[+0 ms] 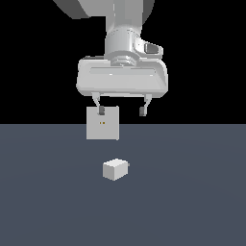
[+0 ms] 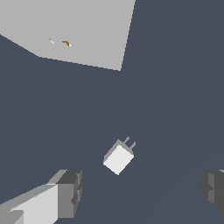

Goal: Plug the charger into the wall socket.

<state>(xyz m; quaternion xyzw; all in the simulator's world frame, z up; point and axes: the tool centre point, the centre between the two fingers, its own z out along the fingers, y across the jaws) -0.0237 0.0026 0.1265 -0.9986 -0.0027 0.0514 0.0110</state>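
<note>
flat grey-blue floor (image 1: 43,202) under black backdrop (image 1: 29,57).

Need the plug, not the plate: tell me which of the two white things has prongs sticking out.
The charger, the small block lying on the floor; two prongs jut from one face. The wall socket is the larger upright plate with two holes.

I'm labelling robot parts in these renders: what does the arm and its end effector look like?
The arm is smooth light grey-white, a rounded cylindrical wrist with a small dark inset panel on one side. Below it sits a wide, flat, rounded-rectangular white hand body carrying the end effector: two thin pale fingers tipped with small dark grey, ridged rectangular pads. No cables, logos or markings show.
</note>
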